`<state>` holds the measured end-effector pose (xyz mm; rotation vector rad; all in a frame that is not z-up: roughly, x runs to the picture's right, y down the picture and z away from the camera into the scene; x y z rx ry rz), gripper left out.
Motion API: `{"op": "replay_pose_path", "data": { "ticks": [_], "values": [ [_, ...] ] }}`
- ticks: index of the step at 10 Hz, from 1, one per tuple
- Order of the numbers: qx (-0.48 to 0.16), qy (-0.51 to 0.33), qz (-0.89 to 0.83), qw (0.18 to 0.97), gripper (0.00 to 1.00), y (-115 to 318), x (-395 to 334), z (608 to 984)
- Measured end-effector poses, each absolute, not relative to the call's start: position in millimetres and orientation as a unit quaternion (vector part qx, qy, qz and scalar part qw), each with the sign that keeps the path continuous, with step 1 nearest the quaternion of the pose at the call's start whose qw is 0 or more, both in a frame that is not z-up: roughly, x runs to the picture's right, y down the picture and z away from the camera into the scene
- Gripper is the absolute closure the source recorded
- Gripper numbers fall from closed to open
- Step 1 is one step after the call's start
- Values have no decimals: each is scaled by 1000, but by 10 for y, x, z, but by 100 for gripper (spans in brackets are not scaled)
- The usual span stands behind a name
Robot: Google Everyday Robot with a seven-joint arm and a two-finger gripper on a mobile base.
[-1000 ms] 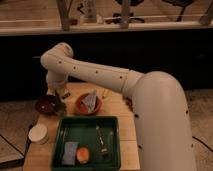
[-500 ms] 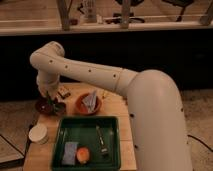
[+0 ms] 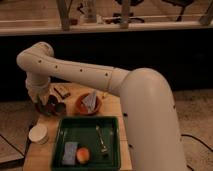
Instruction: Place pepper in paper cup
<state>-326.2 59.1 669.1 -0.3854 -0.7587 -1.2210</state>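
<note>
The white paper cup (image 3: 38, 133) stands at the front left of the wooden table (image 3: 112, 107), left of the green tray. I cannot make out the pepper; it is hidden or too dark to pick out. My white arm reaches in from the right, bends at the far left and comes down over the table's left edge. My gripper (image 3: 43, 102) hangs there, high over a dark bowl (image 3: 48, 105), well behind the paper cup.
A small dark metallic cup (image 3: 60, 108) stands beside the dark bowl. An orange bowl (image 3: 88, 105) holds a pale object. A brown packet (image 3: 62, 91) lies behind them. The green tray (image 3: 90, 126) holds a blue sponge (image 3: 70, 152), an orange-red fruit (image 3: 83, 155) and a fork (image 3: 101, 139).
My arm's bend has swung further left and the gripper has moved sideways over the dark bowl at the table's left edge. The objects on the table have not moved.
</note>
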Motion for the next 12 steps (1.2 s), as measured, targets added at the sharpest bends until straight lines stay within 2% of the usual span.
{"op": "replay_pose_path", "data": {
  "ticks": [5, 12],
  "values": [
    [-196, -353, -561, 723, 96, 794, -3542, 6420],
    [-236, -378, -551, 706, 96, 1030, -3727, 6393]
  ]
}}
